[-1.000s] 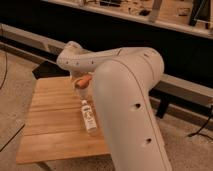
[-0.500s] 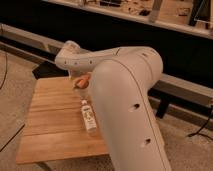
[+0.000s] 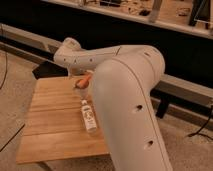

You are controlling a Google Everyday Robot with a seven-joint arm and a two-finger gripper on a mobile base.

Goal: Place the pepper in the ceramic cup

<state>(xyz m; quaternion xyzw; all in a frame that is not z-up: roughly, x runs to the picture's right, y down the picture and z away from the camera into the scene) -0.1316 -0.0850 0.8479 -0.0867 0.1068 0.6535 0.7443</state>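
Note:
The orange pepper (image 3: 84, 80) shows just under my white arm, above the far part of the wooden table (image 3: 52, 120). My gripper (image 3: 80, 74) is right at the pepper, at the end of the wrist, and is mostly hidden by the arm's own casing. Whether the pepper is held or resting on the table cannot be made out. The ceramic cup is hidden from this view. My large white forearm fills the right foreground and covers the table's right side.
A clear bottle with a white label (image 3: 89, 117) lies on the table just in front of the pepper. A flat black object (image 3: 48, 69) sits past the table's far left corner. A dark shelf unit runs along the back.
The wrist and the pepper have shifted only slightly; the bottle has not moved.

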